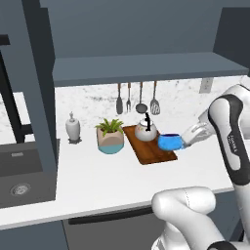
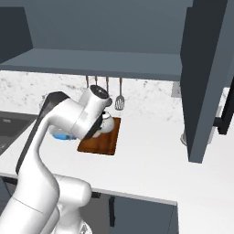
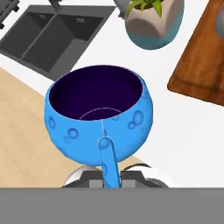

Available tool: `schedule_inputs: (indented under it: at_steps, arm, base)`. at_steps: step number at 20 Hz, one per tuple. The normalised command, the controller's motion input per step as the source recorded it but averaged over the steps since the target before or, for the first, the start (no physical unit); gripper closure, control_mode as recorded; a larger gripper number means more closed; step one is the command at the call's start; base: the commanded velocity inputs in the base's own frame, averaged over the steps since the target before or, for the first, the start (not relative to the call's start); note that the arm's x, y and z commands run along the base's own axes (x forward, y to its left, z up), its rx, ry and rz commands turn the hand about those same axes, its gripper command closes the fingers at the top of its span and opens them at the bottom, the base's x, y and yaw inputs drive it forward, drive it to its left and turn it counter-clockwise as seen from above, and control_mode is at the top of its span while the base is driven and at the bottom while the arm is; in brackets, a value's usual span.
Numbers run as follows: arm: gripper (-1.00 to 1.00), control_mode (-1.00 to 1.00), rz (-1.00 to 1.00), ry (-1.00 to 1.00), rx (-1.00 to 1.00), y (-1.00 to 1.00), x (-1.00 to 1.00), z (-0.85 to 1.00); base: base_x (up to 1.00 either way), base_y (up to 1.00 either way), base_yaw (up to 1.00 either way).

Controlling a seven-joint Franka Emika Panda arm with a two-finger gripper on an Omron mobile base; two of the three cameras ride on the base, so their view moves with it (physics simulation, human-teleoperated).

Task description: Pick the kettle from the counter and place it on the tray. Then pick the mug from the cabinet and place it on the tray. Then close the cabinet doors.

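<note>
Gripping: the gripper (image 1: 184, 141) is pinched on the mug (image 1: 170, 142) by its handle (image 3: 107, 159), which runs between the two jaws in the hand view.
Mug shape: round-bellied bright blue bowl with raised bubble spots, a dark purple inside and a flat strap handle.
Mug place: in the air in front of the tray (image 1: 152, 149), not yet over it, just past the tray's edge in the left base view.
Mug facing: mouth toward the hand camera, handle back toward the gripper; its axis from base to mouth points toward that camera, not along the fingers.
Tray: flat brown wooden board with visible grain and a low rim, lying on the white speckled counter (image 1: 107, 176).
Kettle: the kettle (image 1: 145, 130), small, round and white with a black arched handle, stands on the far end of the tray.
Beside the tray: a plant pot (image 1: 111, 137), pale above and teal below, with green leaves, just left of the tray; a slim white dispenser (image 1: 72, 128) farther left.
Beyond the tray: utensils (image 1: 136, 100) hang on the wall behind it.
Left of the tray: a dark inset sink (image 3: 52, 37), well apart.
Above the tray: the cabinet (image 1: 146, 66) shelf, grey-blue, with a door (image 2: 205, 77) standing open at the right.
</note>
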Motion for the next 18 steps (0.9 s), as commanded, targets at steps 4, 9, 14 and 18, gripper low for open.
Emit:
schedule_inputs:
  at_steps: [4, 9, 14, 18]
  arm:
    - [1.00, -1.00, 0.00, 0.04, 0.18, -0.05, 0.53, -0.69]
    - [1.00, -1.00, 0.00, 0.08, 0.14, -0.07, 0.71, -0.52]
    - [1.00, -1.00, 0.00, 0.07, 0.00, 0.00, 0.73, -0.32]
    - [1.00, -1.00, 0.03, 0.02, -0.07, 0.00, 0.73, -0.18]
  base:
    - [0.00, 0.00, 0.00]
    - [0.00, 0.00, 0.00]
    - [0.00, 0.00, 0.00]
    - [0.00, 0.00, 0.00]
